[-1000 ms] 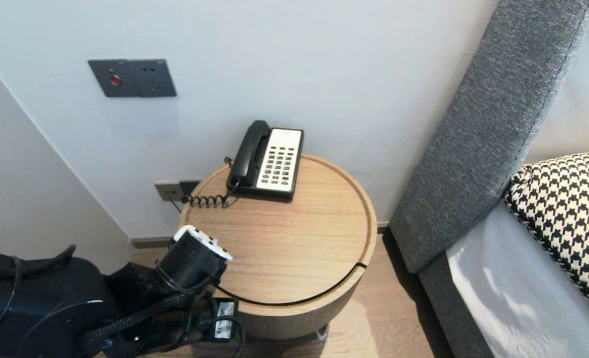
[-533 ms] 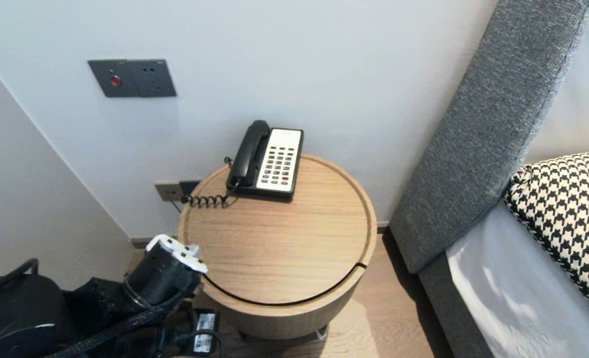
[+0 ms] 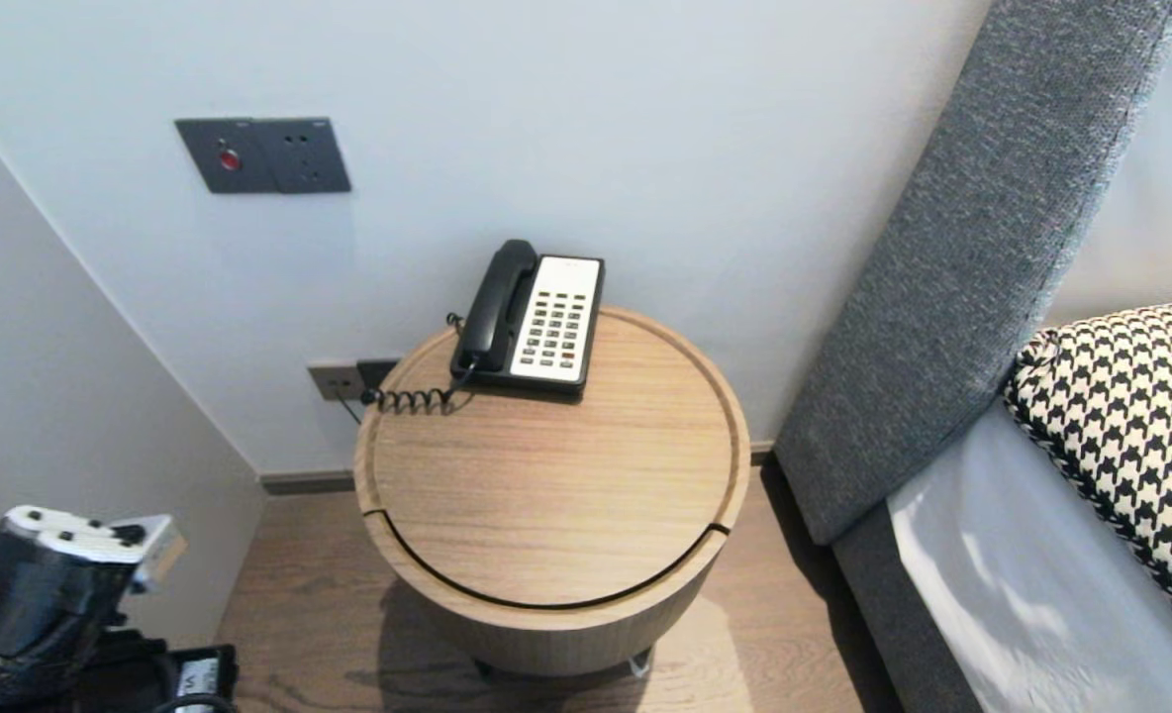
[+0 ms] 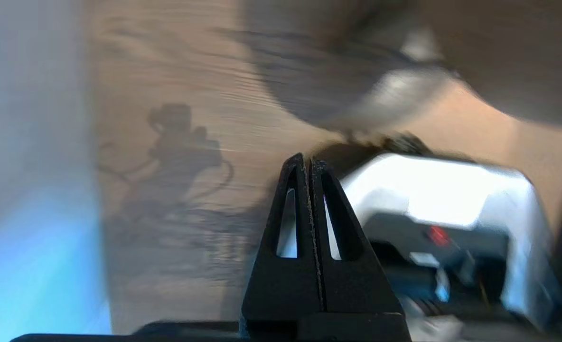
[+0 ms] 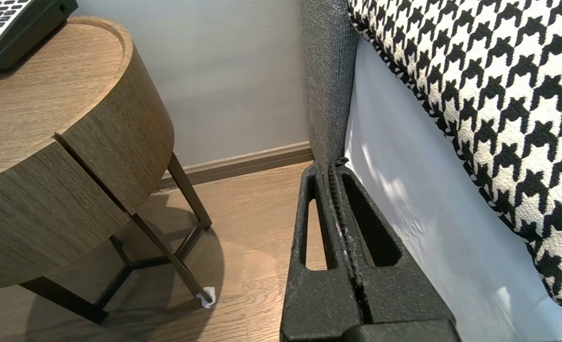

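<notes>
Bed [image 3: 1022, 584]: seen along the right edge of the head view.
Round table [image 3: 556, 495]: set at centre frame, against the wall.
Telephone [image 3: 537, 319]: placed at the table's upper rim.
Left gripper [image 4: 308, 159]: held over the floor, fingers pressed together, empty; its arm is seen at the head view's lower left, apart from the table.
Right gripper [image 5: 331, 166]: fingers pressed together, empty; seen between table and bed.

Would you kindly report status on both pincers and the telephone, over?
Left pincer shut, low over floor left of table. Right pincer shut, parked by bed. Telephone at table's far edge, handset cradled, coiled cord alongside.
</notes>
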